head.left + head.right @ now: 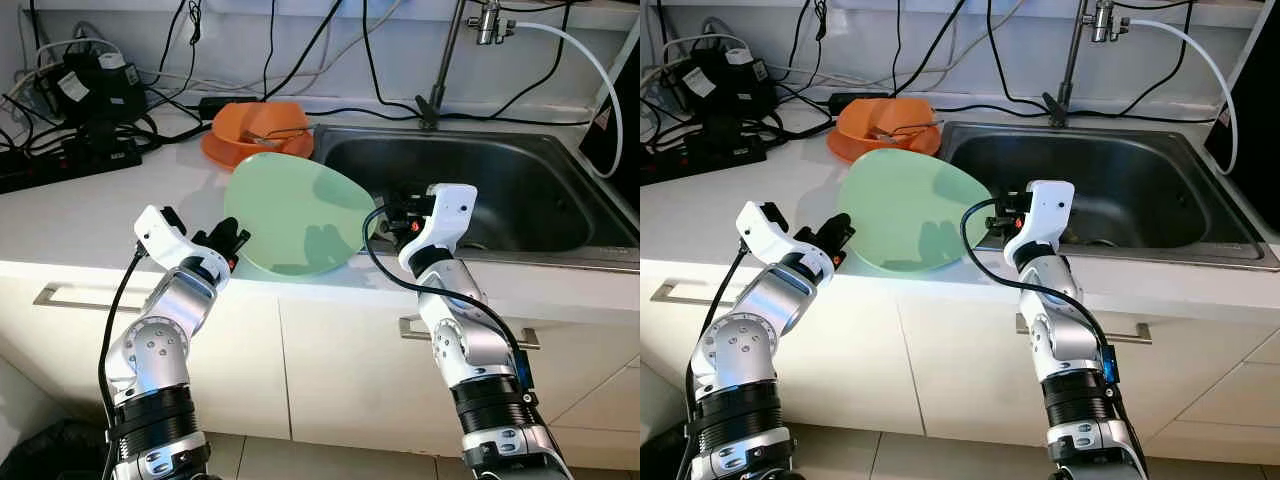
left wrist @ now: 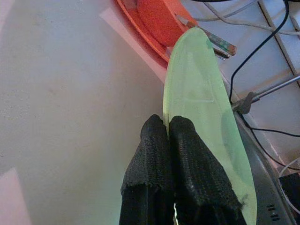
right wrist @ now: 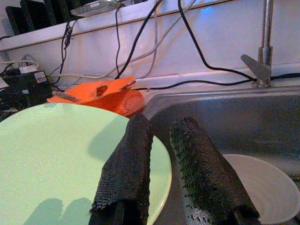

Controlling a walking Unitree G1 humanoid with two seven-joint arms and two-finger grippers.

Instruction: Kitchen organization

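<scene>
A pale green plate (image 1: 295, 215) is held tilted above the white counter (image 1: 90, 215), beside the sink's left rim. My left gripper (image 1: 232, 243) is shut on the plate's near-left rim. In the left wrist view its two fingers (image 2: 157, 140) press together on the plate's edge (image 2: 197, 84). My right gripper (image 1: 392, 215) is at the plate's right rim, over the sink's corner. In the right wrist view its fingers (image 3: 131, 159) stand apart, one across the plate's face (image 3: 56, 159), the other over the sink.
Stacked orange bowls (image 1: 258, 135) with a utensil in them sit behind the plate. The steel sink (image 1: 500, 190) holds a white plate (image 3: 262, 187); a faucet (image 1: 445, 60) rises behind it. Power strips and cables (image 1: 70, 150) crowd the counter's back left.
</scene>
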